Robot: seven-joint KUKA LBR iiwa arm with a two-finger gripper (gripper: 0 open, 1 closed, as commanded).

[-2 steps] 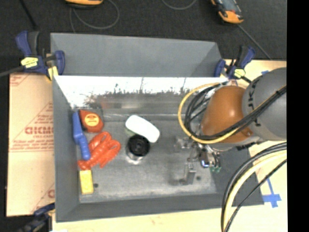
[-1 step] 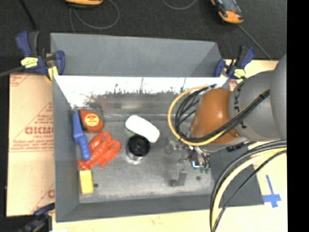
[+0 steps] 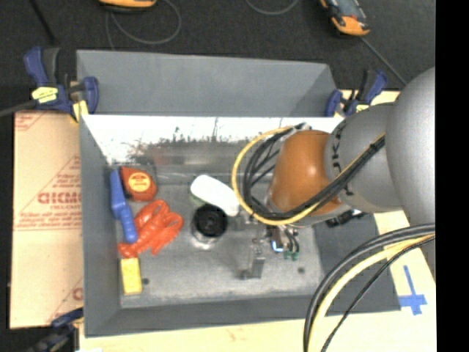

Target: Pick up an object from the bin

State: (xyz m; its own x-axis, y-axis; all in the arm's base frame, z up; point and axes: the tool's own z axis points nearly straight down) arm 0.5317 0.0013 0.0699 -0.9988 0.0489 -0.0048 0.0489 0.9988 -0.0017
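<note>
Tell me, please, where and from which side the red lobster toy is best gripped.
The lobster toy lies flat on the bin floor with a blue tool close beside it, so probably grip across its narrow body, behind the spread claws, coming straight down from above.

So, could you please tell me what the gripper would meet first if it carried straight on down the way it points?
Most likely the bare floor of the bin: the gripper points down at an open patch near the black round thing. Depth is hard to judge from above.
</note>
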